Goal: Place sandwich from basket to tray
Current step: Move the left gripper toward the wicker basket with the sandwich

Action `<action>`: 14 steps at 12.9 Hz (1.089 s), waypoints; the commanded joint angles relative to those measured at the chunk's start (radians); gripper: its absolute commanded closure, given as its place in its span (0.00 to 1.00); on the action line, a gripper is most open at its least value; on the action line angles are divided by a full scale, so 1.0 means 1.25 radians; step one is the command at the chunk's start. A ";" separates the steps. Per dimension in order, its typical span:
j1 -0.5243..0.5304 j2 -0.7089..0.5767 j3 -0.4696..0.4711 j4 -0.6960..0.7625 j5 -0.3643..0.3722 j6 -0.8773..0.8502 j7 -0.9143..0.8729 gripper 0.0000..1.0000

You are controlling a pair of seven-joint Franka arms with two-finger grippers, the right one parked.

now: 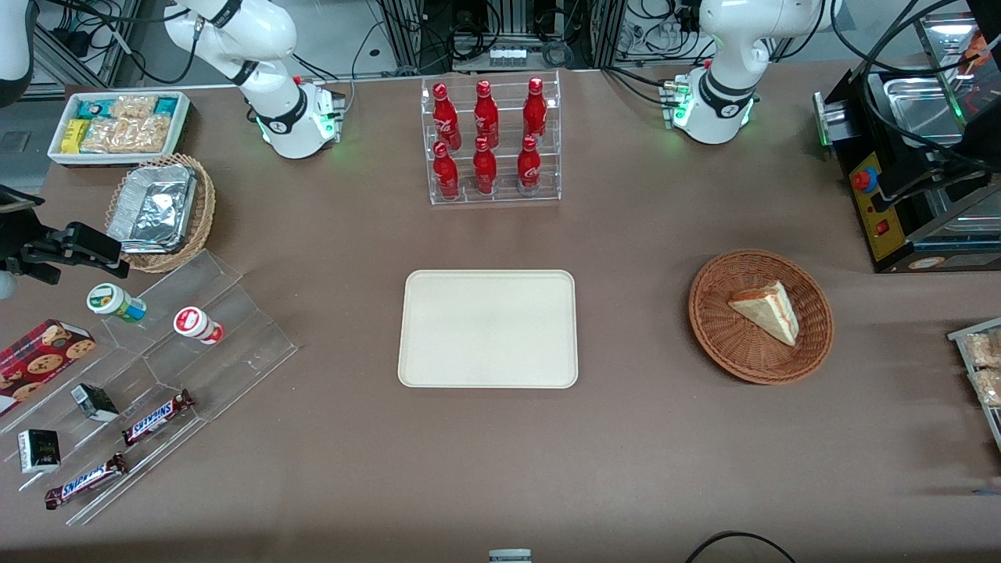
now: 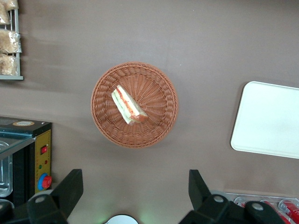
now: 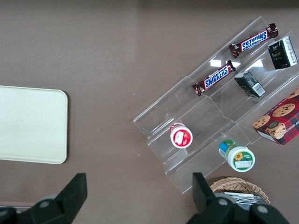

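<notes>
Hanging high above the brown table point(image 1: 626, 438), the working arm's gripper point(image 2: 135, 186) has its two black fingers point(image 2: 70, 189) spread wide with nothing between them. Straight below it sits the reddish-brown wicker basket point(image 2: 161, 126), toward the working arm's end of the table, and the sandwich point(image 2: 128, 105) lies inside it on the weave, a pale wedge with its red and green filling on show. From the front, that sandwich point(image 1: 766, 311) rests a little off centre in the basket point(image 1: 715, 328). The cream tray point(image 1: 488, 328) lies flat at the middle of the table, bare, well apart from the basket. Nearer the table's back edge than the tray stands a clear rack of red cola bottles point(image 1: 486, 141). A black machine with a red button point(image 1: 868, 181) sits at the working arm's end.
</notes>
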 commanded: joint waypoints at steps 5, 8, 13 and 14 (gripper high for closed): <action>0.003 0.004 -0.011 -0.050 0.030 -0.020 -0.029 0.00; 0.008 -0.003 -0.009 -0.170 0.052 0.021 -0.156 0.00; 0.009 -0.065 -0.008 -0.497 0.069 0.353 -0.476 0.00; 0.009 -0.090 -0.006 -0.586 0.062 0.454 -0.513 0.00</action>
